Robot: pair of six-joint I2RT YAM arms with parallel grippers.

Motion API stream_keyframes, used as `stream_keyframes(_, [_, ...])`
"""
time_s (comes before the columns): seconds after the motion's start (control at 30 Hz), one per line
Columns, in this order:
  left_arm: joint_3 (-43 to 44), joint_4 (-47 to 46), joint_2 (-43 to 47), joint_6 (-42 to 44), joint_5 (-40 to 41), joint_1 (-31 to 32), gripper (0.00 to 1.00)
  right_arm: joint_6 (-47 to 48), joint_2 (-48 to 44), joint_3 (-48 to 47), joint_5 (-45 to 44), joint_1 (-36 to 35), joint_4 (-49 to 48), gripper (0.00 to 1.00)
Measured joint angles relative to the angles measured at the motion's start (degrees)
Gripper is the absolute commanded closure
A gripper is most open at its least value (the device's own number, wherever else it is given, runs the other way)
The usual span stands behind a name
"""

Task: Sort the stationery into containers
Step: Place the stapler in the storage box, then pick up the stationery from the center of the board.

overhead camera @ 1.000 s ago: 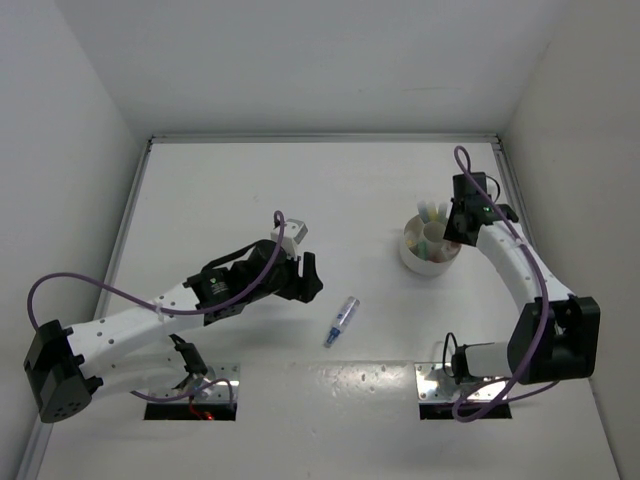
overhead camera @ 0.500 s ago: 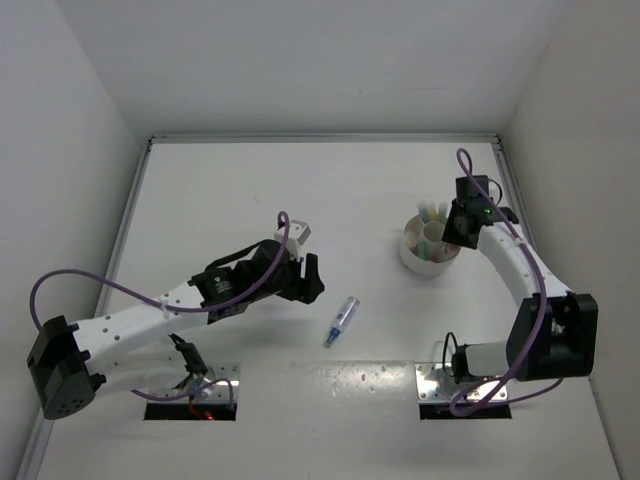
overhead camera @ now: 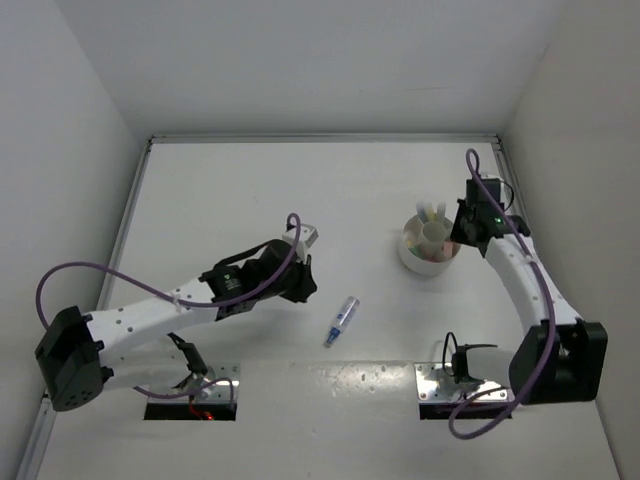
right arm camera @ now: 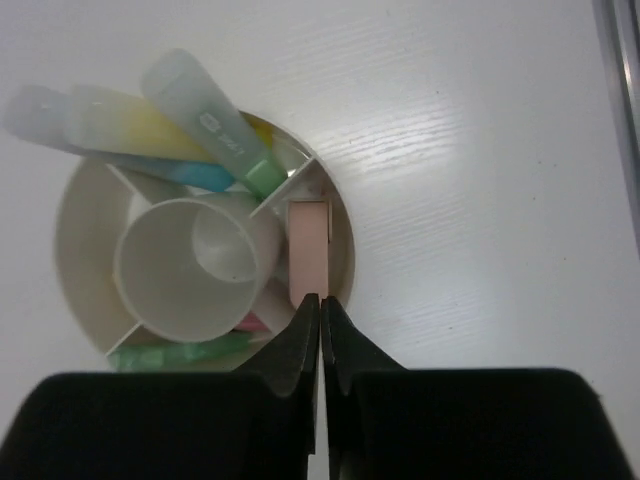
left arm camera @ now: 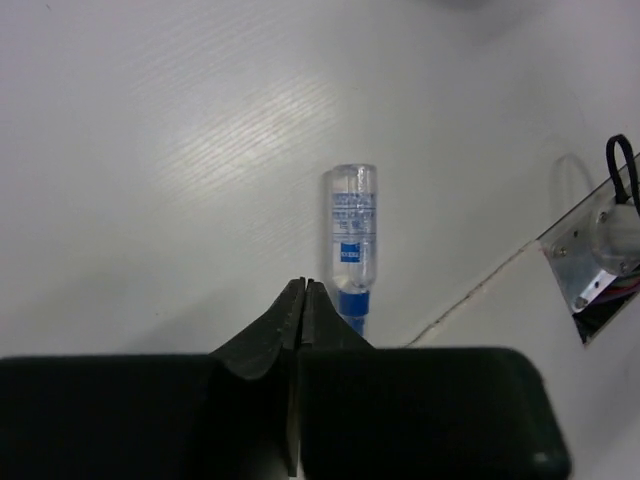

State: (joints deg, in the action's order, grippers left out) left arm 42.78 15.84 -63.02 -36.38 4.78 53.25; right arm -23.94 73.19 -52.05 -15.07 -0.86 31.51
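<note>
White-walled tabletop (overhead camera: 250, 190) carries everything. On the left, the left gripper (left arm camera: 303, 292) has its black jaws pressed together on nothing, tips just short of the small clear-barrelled, blue-capped pen (left arm camera: 353, 240). The pen lies flat, well apart from the round white divided bowl (right arm camera: 75, 230), so it looks unsorted. Over the bowl, the right gripper (right arm camera: 320, 305) hangs closed and empty above a pale pink eraser block (right arm camera: 308, 250) already in its compartment.

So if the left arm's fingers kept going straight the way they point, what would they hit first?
Probably the small blue-ended pen on the table, just ahead of the shut fingers; depth is unclear, so they might meet bare table beside it.
</note>
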Motion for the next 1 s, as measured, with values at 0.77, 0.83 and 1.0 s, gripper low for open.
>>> stream_keyframes(0.77, [15.7,10.4,-27.8,0.2,6.3,12.5,0.31,17.9,-30.0,13.1,8.2,0.0,-8.3,0.3])
stream_keyframes(0.83, [14.8,9.4,-29.0,-0.3,6.7,13.7,0.31,17.9,-30.8,13.1,8.2,0.0,-8.6,0.29])
stream_keyframes(1.0, [12.5,7.8,-32.0,-3.2,7.4,18.1,0.31,17.9,-32.3,13.1,8.2,0.0,-8.8,0.28])
